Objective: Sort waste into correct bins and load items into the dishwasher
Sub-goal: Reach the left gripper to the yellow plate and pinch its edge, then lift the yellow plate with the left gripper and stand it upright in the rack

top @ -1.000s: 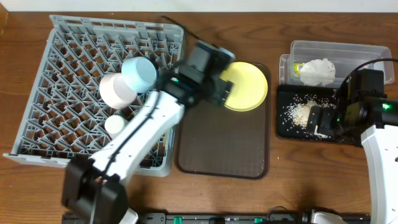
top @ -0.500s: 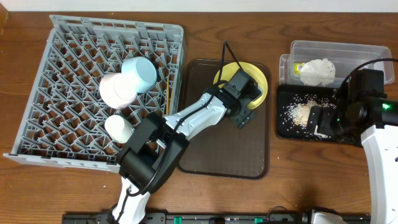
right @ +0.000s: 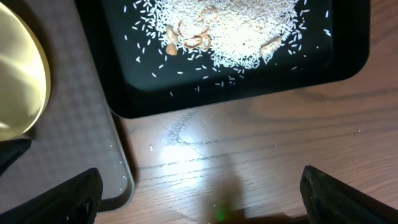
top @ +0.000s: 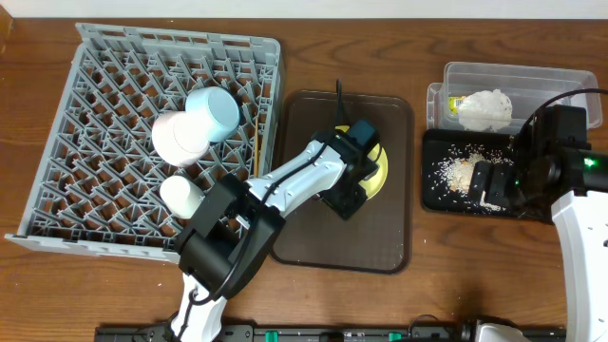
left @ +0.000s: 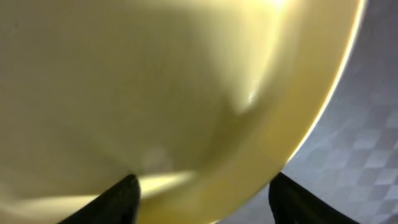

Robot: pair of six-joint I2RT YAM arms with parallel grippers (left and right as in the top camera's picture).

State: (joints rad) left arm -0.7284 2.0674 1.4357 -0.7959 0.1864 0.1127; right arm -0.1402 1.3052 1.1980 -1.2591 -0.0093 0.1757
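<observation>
No legible text, labels, brands or numbers in any view. The snack wrapper [top: 459, 103] in the clear tub [top: 532, 72] possibly carries print, but from overhead it is too small to read.

Wooden table [top: 427, 285], brown, grain running left to right; grey rack [top: 171, 36] lies on the left part; brown tray [top: 370, 228] lies at the centre, just beside the rack; clear tub [top: 532, 71] stands at the right rear; black tray [top: 439, 142] lies directly in front of the tub, contact not determinable; a few rice grains [right: 153, 147] lie on bare wood beside the black tray.
</observation>
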